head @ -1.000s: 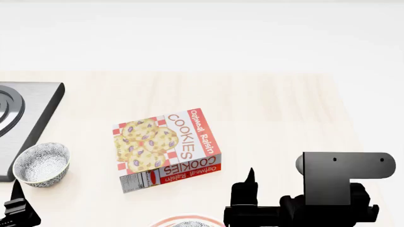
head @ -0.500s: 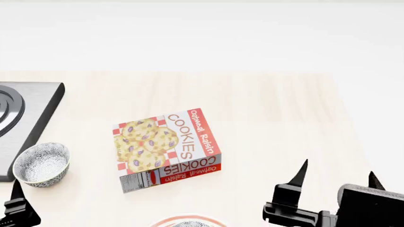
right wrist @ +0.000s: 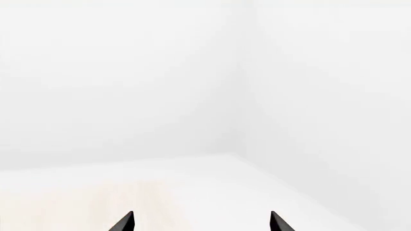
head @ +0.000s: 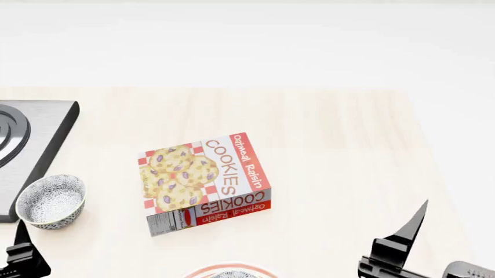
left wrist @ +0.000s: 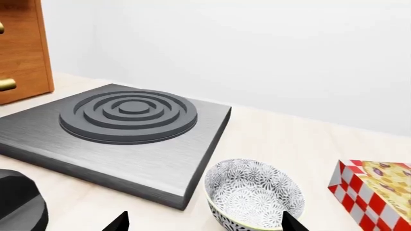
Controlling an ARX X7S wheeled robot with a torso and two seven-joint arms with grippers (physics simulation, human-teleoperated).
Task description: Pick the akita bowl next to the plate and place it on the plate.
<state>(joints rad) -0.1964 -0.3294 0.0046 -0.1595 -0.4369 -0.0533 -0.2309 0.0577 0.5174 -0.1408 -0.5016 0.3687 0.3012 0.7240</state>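
A pale wooden table [head: 340, 145] fills the head view under a blank white wall. At far left lies a dark brushed-metal hotplate [head: 31, 145], square-cornered with raised concentric rings. Centre, a glossy cardboard cookie box [head: 203, 182] lies flat. Just near the hotplate sits a small round patterned bowl [head: 50, 201], finely speckled grey and white, and well apart from the plate. Only the plate's [head: 229, 270] red-ringed rim shows at the near edge, with a patterned sliver resting on it.

The left gripper [left wrist: 202, 222] has its tips spread wide around nothing, the bowl just ahead. The right gripper [right wrist: 200, 221] is equally spread and empty, facing bare wall.

Likely risk: grabbing that far-off bowl instead of the one beside the plate, or the smooth curved rim slipping from the thin tips.
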